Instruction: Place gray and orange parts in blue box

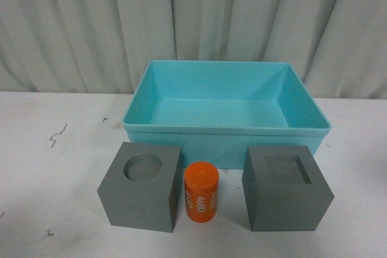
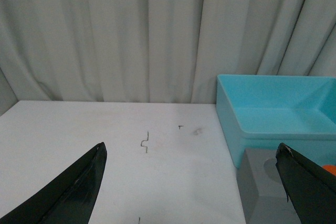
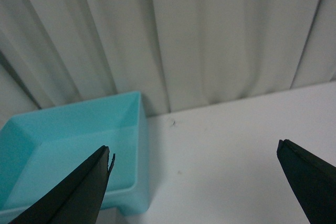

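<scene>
Round-recess cube (image 1: 140,185) stands on the white table (image 1: 54,173) at the left end of a row, just in front of the box (image 1: 224,143), its circular hollow facing up. Beside it, in the middle of the row, the orange cylinder (image 1: 201,193) stands on end with white digits running down its side; it is close against that cube, though I cannot tell whether they touch. A clear gap separates it from the square-recess cube (image 1: 285,188) at the right end, which also sits hollow upward. All three parts are outside the box, on the near side of its front wall. The box lies with its long side toward me, open top up, and a pale pleated curtain (image 1: 181,16) hangs behind it. A few small dark marks (image 1: 57,134) show on the table left of the box

My left gripper (image 2: 190,146) hangs over the table left of the row, its dark fingers (image 2: 79,187) spread wide with nothing between them; past one finger I see a corner of the round-recess cube, a sliver of orange and the box's left end. My right gripper (image 3: 193,145) is above the table on the box's right side, fingers (image 3: 79,192) likewise wide apart and gripping nothing; one finger overlaps the box's corner in that view
</scene>
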Controlling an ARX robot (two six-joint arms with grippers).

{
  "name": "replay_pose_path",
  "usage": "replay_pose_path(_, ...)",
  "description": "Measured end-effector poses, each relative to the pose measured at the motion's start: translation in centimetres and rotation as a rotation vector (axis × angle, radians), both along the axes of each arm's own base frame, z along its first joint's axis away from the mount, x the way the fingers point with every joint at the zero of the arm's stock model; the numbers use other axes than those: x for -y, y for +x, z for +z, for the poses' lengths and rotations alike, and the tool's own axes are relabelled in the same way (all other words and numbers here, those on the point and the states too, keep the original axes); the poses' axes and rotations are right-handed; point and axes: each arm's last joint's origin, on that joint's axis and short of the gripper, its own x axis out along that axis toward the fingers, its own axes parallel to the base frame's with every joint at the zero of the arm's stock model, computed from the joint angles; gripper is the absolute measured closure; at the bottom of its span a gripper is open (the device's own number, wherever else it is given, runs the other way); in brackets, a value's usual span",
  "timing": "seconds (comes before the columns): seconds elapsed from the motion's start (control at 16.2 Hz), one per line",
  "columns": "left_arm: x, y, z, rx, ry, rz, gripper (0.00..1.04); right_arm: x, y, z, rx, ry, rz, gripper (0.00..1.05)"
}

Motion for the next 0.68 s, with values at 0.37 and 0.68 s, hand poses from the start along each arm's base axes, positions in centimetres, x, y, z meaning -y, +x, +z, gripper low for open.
replay_pose_path(0.37,0.0,0.0,0.0,0.0,0.0,0.0,0.07,-1.7,9.9,0.4,-0.44,0.21,0.216,0.06)
replay_pose_path(0.68,0.0,0.0,0.0,0.0,0.0,0.0,0.07,-2.7,12.1,-3.9,-0.681,0.292,0.276,0.06)
